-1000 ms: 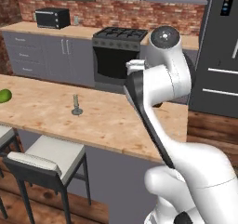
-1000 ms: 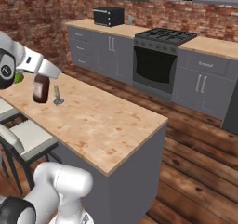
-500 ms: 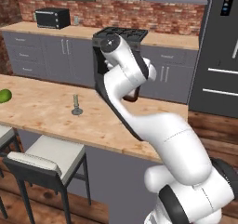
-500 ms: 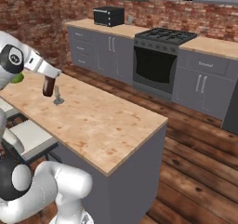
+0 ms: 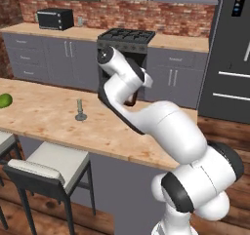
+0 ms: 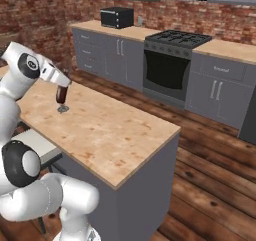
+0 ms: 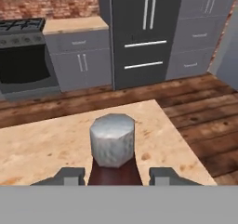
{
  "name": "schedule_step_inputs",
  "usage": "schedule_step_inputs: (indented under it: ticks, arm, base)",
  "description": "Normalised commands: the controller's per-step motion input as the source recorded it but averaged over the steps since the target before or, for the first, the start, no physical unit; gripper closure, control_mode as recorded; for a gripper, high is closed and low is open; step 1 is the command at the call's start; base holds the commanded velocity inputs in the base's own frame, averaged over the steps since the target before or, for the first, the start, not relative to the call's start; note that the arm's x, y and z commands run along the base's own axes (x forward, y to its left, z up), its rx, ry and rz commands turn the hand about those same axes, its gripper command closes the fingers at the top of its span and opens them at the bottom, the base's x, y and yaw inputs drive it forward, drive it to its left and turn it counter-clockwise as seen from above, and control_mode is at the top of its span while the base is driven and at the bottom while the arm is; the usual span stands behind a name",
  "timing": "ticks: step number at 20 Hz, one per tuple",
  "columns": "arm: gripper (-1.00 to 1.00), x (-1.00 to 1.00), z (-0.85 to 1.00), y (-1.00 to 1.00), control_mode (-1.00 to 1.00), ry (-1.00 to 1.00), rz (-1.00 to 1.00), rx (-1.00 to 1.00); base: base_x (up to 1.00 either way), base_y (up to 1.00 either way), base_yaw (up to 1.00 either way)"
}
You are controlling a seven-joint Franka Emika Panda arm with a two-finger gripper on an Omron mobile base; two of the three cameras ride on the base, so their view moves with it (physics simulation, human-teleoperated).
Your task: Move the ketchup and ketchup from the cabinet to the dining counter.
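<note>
beige marbled worktop (image 6: 110,135) lies below my tool (image 7: 113,175), which grips one ketchup (image 7: 112,141) near the stemmed item (image 5: 80,110); not set down, second bottle unseen.

Home kitchen – brick wall (image 6: 45,15); gas stove (image 6: 175,60); fridge (image 7: 139,32); grey drawer units (image 5: 29,58); microwave (image 5: 56,18); island counter (image 6: 110,130) – stool (image 5: 49,163).
</note>
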Motion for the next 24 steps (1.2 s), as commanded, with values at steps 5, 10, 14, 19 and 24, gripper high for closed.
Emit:
schedule_step_inputs:
  ticks: [5, 10, 14, 19, 24]
  arm:
    - [1.0, 0.04, -0.54, -0.14, -1.0, -0.29, 0.0, -0.01]
    - [1.0, 0.13, -0.53, -0.26, -1.0, -0.25, 0.0, -0.04]
    - [1.0, 0.43, -0.38, -0.09, -1.0, -0.12, 0.0, -0.04]
    - [1.0, 0.75, -0.04, 0.0, -1.0, 0.0, -0.02, 0.0]
    - [1.0, 0.73, -0.05, 0.0, -1.0, 0.0, -0.04, -0.01]
  base:
    - [0.0, 0.0, 0.0]
    - [0.0, 0.0, 0.0]
    - [0.0, 0.0, 0.0]
    - [0.0, 0.0, 0.0]
    - [0.0, 0.0, 0.0]
